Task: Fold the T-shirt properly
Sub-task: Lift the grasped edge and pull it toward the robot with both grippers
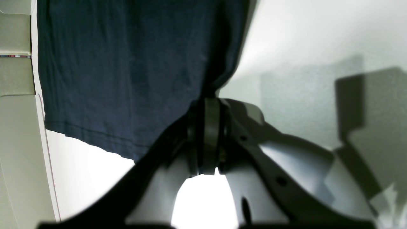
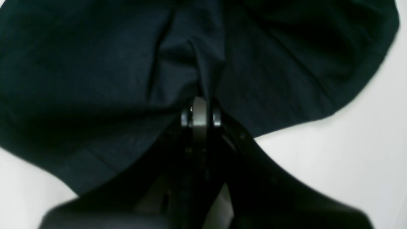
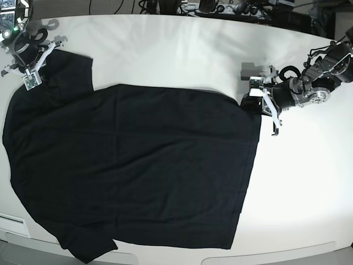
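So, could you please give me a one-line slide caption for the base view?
Black T-shirt spread on white table, left hand and right hand each gripping an upper corner.

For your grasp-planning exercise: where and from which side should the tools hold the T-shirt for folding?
Probably the T-shirt's far edge: the left tool pinches the far hem corner from its side, the right tool the far sleeve. That edge is held up off the table, so it is pinchable.

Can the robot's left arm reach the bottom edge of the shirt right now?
Yes, it looks so. The left gripper is already shut on the T-shirt at a hem corner, with nothing else in the way on the table.
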You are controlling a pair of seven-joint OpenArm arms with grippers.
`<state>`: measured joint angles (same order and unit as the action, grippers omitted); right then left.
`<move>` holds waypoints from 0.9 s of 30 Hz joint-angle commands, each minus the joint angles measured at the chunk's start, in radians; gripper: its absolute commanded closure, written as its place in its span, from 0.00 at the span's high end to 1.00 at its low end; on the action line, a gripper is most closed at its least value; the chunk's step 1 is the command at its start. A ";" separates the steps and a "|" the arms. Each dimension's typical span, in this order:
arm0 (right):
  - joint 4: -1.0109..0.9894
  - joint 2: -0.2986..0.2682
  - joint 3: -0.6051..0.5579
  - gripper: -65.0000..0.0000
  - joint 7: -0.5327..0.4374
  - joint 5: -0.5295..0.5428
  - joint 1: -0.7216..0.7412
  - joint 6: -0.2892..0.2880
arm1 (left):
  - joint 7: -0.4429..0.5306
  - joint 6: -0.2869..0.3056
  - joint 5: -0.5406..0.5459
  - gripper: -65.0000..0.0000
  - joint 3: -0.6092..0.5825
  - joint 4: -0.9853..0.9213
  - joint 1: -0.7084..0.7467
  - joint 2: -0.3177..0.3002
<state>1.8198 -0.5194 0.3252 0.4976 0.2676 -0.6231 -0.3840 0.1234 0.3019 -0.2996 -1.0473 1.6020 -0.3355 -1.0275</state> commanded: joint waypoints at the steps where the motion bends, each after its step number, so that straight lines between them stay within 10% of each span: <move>1: 0.011 -0.019 0.010 0.00 -0.004 -0.009 -0.003 0.010 | -0.077 0.060 -0.033 0.00 -0.011 -0.012 0.005 -0.024; 27: 0.492 -0.045 0.099 0.00 0.087 -0.058 -0.403 0.066 | -0.168 -0.007 -0.029 0.00 -0.011 0.389 0.077 -0.343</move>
<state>2.2963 -0.5541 0.4149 0.5953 0.2104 -1.0183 -0.3210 -0.0505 0.3084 -0.3302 -1.0668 1.9808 -0.2478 -1.3472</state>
